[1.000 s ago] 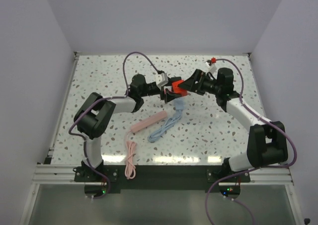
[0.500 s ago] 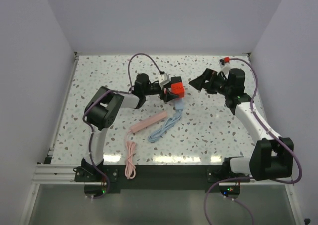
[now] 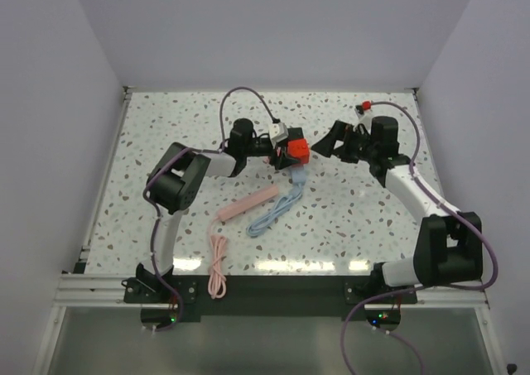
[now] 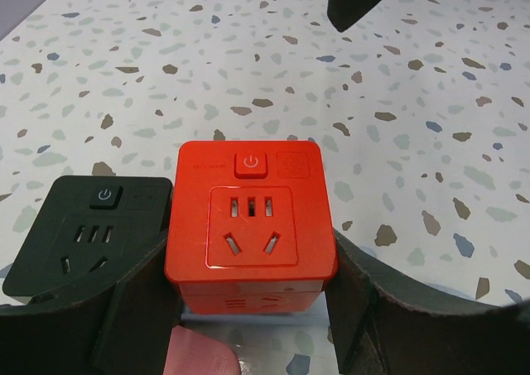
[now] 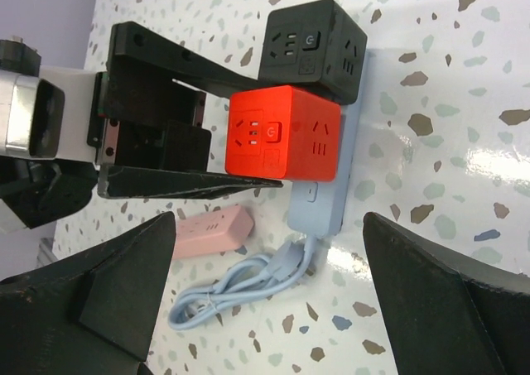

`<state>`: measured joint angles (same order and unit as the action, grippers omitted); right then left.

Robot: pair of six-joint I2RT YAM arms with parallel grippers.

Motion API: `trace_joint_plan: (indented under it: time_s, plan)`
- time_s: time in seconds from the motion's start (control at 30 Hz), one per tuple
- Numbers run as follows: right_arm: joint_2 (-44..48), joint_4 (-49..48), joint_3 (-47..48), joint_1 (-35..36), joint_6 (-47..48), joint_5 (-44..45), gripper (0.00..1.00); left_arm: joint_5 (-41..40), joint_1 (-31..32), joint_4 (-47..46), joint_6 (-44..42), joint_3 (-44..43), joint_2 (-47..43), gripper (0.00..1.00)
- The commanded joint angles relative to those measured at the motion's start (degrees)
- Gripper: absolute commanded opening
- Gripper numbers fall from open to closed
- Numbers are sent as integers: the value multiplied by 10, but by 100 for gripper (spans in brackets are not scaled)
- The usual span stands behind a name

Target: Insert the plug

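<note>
Red plug cube [image 4: 248, 218] is sitting clamped in our left gripper [image 4: 248, 296], just beside the black cube [image 5: 319, 48], over the blue power strip [image 5: 327, 201] on the desk [image 3: 356, 218]; we are holding our right gripper [image 3: 333, 140] wide open nearby.

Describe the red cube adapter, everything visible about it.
The red cube adapter is a glossy plastic block with rounded edges. One face carries a square power button above a socket with three short slots and two slanted ones; a side face shows more slots. The left gripper clamps it between dark fingers. It sits over a pale blue power strip, beside a black cube adapter; whether it is plugged in cannot be told.
</note>
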<state>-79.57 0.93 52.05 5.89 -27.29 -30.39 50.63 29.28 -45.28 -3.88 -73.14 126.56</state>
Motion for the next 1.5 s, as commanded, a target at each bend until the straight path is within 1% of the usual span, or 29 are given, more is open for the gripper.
trace_joint_plan:
  time_s: [0.0, 0.23, 0.33, 0.4, 0.6, 0.77, 1.1, 1.23, 1.47]
  plan:
    - [-13, 12, 23, 18, 20, 13, 99, -3, -4, 28, -50, -33, -4, 0]
    - [-63, 32, 60, 71, 36, 55, 99, -6, -4, 66, -64, -41, -6, 0]
    - [-74, 41, 79, 85, 40, 75, 99, -5, -4, 72, -65, -46, -3, 0]
    - [-80, 47, 86, 93, 43, 90, 99, -3, -4, 92, -67, -56, -1, 0]
    - [-73, 54, 85, 95, 45, 107, 99, 6, -4, 97, -60, -55, -1, 0]
    - [-69, 55, 80, 95, 45, 111, 99, 9, -8, 59, -36, -38, -10, 0]
    - [-71, 56, 77, 96, 45, 110, 99, 20, -17, 56, -28, -27, -13, 0]
    - [-70, 57, 77, 96, 46, 111, 99, 24, -17, 30, -20, -12, -21, 0]
    - [-70, 57, 77, 97, 46, 111, 99, 40, -18, 34, -17, -22, -9, 0]
